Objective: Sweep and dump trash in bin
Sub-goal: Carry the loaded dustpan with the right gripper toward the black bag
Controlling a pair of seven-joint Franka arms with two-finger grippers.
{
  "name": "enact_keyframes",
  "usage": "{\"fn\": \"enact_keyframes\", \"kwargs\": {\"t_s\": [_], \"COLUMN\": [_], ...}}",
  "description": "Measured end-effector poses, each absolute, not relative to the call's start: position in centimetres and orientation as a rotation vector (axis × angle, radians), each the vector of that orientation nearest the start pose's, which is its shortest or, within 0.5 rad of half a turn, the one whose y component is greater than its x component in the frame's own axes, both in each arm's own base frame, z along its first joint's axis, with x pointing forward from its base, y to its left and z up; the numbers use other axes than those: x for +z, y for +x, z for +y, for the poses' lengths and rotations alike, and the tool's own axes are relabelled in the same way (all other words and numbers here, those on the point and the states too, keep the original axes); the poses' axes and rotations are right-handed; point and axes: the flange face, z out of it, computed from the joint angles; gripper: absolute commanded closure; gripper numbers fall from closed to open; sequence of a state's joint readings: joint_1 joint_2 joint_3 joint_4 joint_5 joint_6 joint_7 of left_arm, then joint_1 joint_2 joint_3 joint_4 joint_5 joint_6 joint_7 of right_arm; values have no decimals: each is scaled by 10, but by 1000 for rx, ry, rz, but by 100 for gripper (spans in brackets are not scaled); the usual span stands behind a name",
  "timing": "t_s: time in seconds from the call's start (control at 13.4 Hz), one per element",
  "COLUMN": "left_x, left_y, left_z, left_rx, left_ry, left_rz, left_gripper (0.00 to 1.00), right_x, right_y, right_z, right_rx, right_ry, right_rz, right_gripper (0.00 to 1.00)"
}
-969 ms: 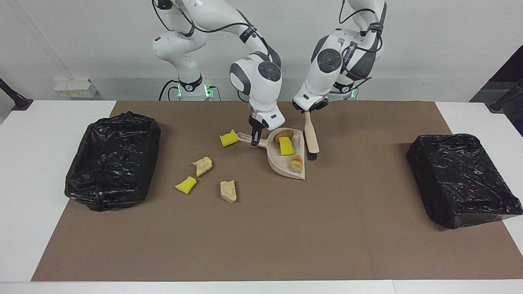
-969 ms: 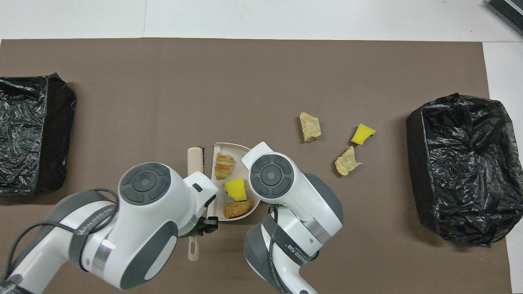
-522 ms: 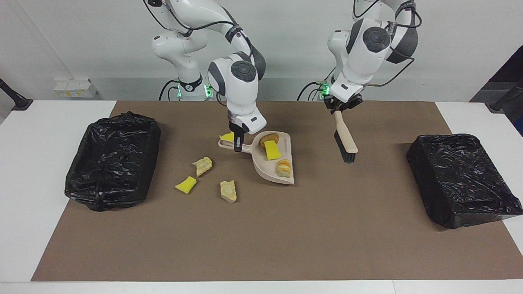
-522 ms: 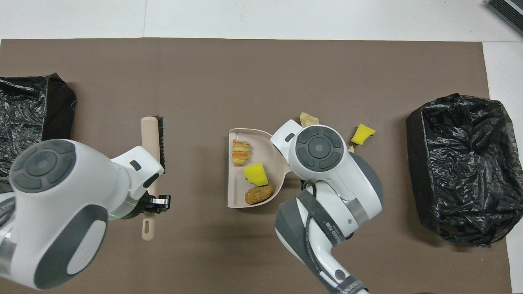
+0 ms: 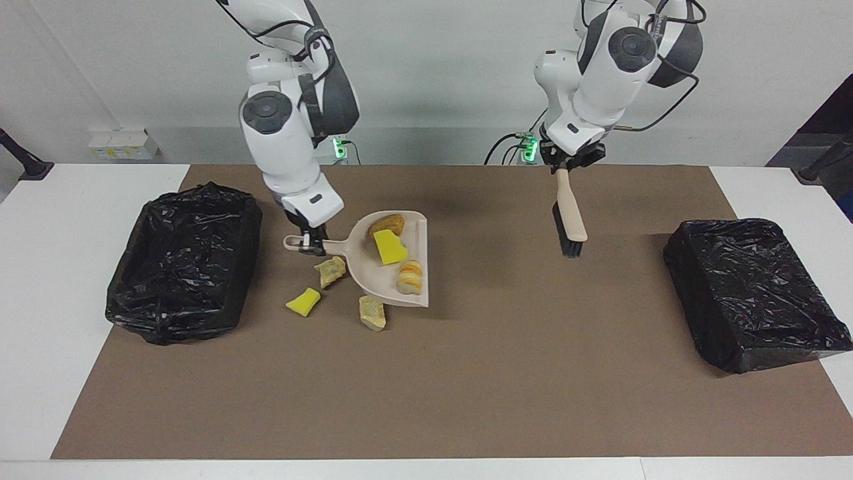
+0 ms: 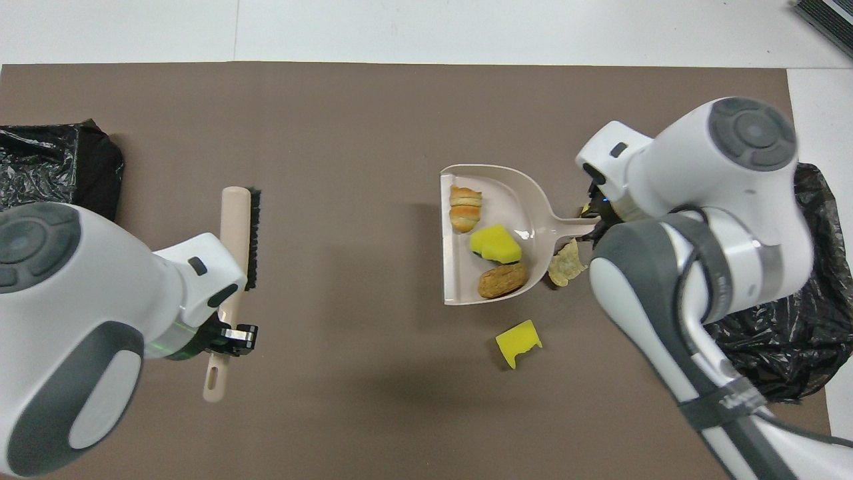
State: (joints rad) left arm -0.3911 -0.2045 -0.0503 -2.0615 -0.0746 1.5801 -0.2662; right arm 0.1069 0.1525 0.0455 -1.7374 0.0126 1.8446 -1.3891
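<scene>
The right hand (image 5: 308,243) is clamping the dustpan (image 5: 393,267) handle, carrying three trash (image 5: 389,247) chunks level toward the bin (image 5: 183,260); four are lying on the bench. The left hand (image 5: 565,165) is gripping the brush (image 5: 570,217), parked clear.

Nothing readable is showing up here, just some tiny blurry lettering on the right arm's strap (image 6: 726,401).

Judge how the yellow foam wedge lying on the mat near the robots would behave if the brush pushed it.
The yellow foam wedge probably weighs little, being small foam. Its flat faces suggest it would slide or tumble rather than roll. The brush could flick it past the dustpan.
</scene>
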Motion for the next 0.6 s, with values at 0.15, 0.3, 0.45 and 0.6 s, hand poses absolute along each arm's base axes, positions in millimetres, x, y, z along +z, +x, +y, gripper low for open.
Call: {"fn": "enact_keyframes", "kwargs": {"t_s": [0.15, 0.3, 0.45, 0.6], "left_x": [477, 451, 419, 392], "left_y": [380, 344, 304, 269], "left_z": [-248, -279, -312, -336], "left_rx": [494, 541, 514, 499], "left_ry": [-3033, -3029, -3027, -3042], "left_rz": [234, 200, 186, 174], "left_gripper": [100, 100, 100, 100], "right_x": [494, 503, 511, 519], "right_y": [604, 603, 592, 572], "right_z": [25, -49, -122, -186], "right_rx": [35, 15, 20, 90], "right_ry": [-2247, -2284, -2287, -2286], "right_rz": [-2132, -2106, -2135, -2191], "right_gripper": [100, 100, 100, 100]}}
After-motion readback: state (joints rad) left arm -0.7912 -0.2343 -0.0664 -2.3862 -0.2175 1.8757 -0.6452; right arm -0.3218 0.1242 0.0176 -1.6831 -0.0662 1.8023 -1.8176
